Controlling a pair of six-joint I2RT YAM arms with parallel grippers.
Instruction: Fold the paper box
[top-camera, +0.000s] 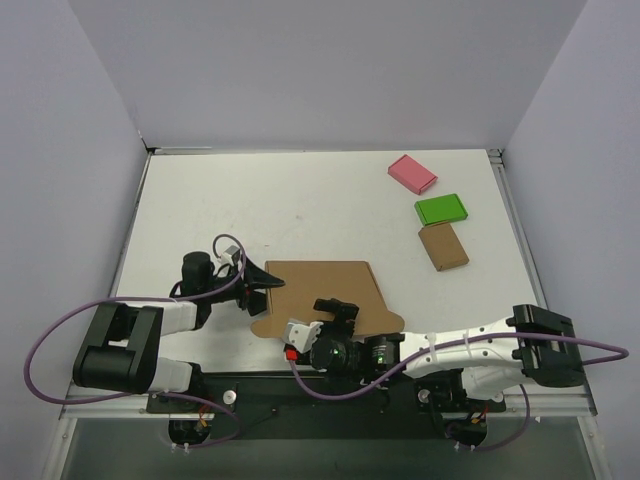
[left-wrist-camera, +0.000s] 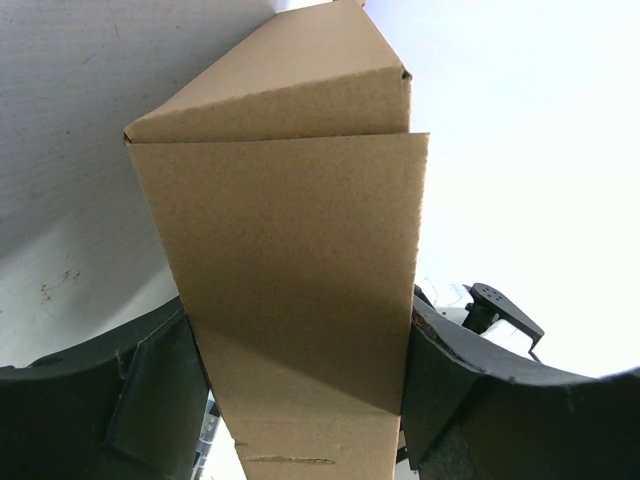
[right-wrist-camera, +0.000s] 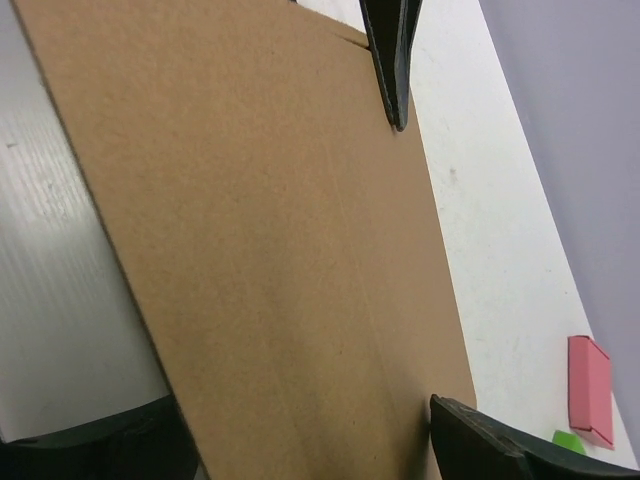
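Paper box mid-fold: left gripper pinches raised 9 o'clock flap, right gripper spread over 6 o'clock panel; next it likely needs to clamp and lift that panel.

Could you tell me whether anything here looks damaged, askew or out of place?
Nothing stands out: the paper box looks undamaged and partly folded, and the pink block, green block and brown block lie flat at the far right.

Plain brown corrugated paper box, flaps partly folded
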